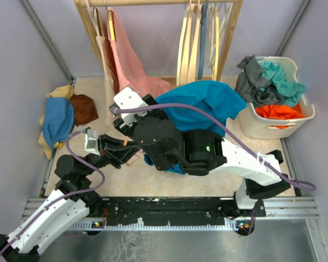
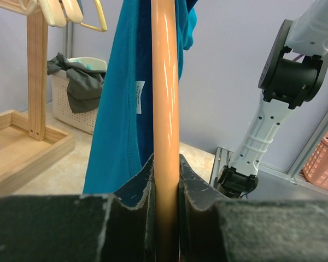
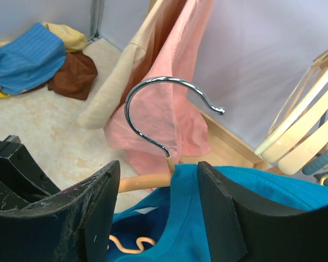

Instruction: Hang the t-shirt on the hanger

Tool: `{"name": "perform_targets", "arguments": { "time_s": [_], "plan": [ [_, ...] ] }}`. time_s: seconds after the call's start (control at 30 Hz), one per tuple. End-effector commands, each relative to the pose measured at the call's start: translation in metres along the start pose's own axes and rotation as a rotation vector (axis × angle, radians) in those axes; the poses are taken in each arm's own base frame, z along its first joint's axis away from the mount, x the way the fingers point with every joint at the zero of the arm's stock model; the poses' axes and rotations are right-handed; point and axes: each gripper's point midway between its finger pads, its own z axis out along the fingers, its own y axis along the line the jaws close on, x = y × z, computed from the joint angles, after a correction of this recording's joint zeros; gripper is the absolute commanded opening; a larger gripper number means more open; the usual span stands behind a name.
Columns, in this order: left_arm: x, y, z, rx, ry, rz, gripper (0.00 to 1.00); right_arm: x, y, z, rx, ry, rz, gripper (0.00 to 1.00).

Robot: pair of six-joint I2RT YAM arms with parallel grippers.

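The left gripper is clamping the hanger by its wooden bar, with the t-shirt draping over it in mid-air. The right gripper is holding its 2 fingers apart around the collar, under the metal hook. A pink garment and cream hangers are crowding the rack just behind, and a laundry basket is sitting to the right.

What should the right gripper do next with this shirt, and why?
Probably the right gripper should draw the t-shirt collar over the hanger's bare arm; the left gripper clamps the hanger, and beside the hook only one side is covered.
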Motion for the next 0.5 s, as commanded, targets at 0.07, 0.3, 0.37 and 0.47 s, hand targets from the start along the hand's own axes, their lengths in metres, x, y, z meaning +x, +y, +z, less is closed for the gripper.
{"name": "perform_targets", "arguments": {
  "time_s": [0.07,0.3,0.37,0.47],
  "plan": [
    [-0.034,-0.019,0.004,0.073,-0.104,0.06,0.0,-0.012,-0.025,-0.004,0.033,-0.039,0.034,0.57],
    [-0.036,-0.024,0.003,0.095,-0.105,0.063,0.0,0.006,-0.024,0.008,0.023,0.007,0.026,0.47],
    [-0.038,-0.025,0.003,0.097,-0.107,0.064,0.0,0.012,-0.021,0.009,0.019,0.022,0.02,0.46],
    [-0.04,-0.026,0.003,0.1,-0.111,0.065,0.0,0.02,-0.017,0.009,0.008,0.047,0.013,0.43]
  ]
}}
